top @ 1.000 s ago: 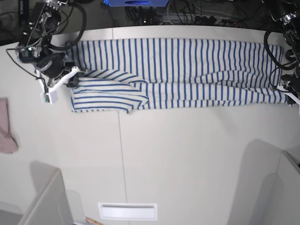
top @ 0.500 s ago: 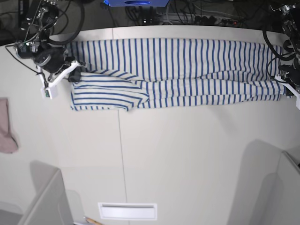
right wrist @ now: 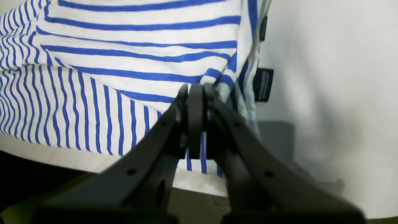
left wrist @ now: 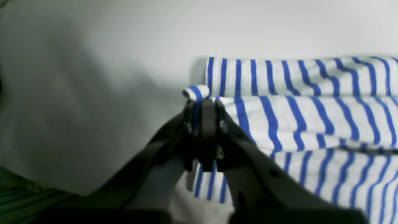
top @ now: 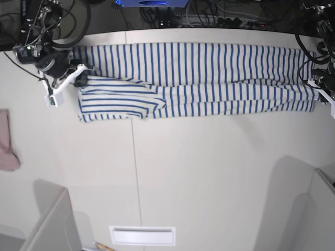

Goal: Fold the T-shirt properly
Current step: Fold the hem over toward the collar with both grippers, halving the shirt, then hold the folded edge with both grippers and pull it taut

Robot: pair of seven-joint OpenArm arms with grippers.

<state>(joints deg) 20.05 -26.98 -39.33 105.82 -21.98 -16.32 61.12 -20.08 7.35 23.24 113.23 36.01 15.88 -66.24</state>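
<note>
You see the T-shirt (top: 193, 78) stretched as a long band across the far part of the white table (top: 209, 172), from about 10 o'clock to about 2 o'clock in the base view. It is doubled lengthwise, and one sleeve part lies flat at the 9 o'clock end, with its stripes running the other way.

Your left gripper (left wrist: 202, 105) is pressed together on the cloth: in the left wrist view a small striped corner sticks out just above the closed black fingers (left wrist: 189, 130). In the base view this gripper (top: 320, 90) is at the 3 o'clock end of the shirt, touching its edge.

Your right gripper (right wrist: 195, 93) is also pinching the shirt (its jaws leave no visible gap), with a fold of striped cloth caught between them. A small dark tag (right wrist: 263, 84) hangs just at 2 o'clock from the tips, over the bare table. In the base view the right gripper (top: 79, 81) holds the shirt at the 9 o'clock end.

A pink cloth (top: 7, 141) lies well apart from the shirt, at the 9 o'clock edge of the base view. A white slot-like plate (top: 142, 235) sits at 6 o'clock.
</note>
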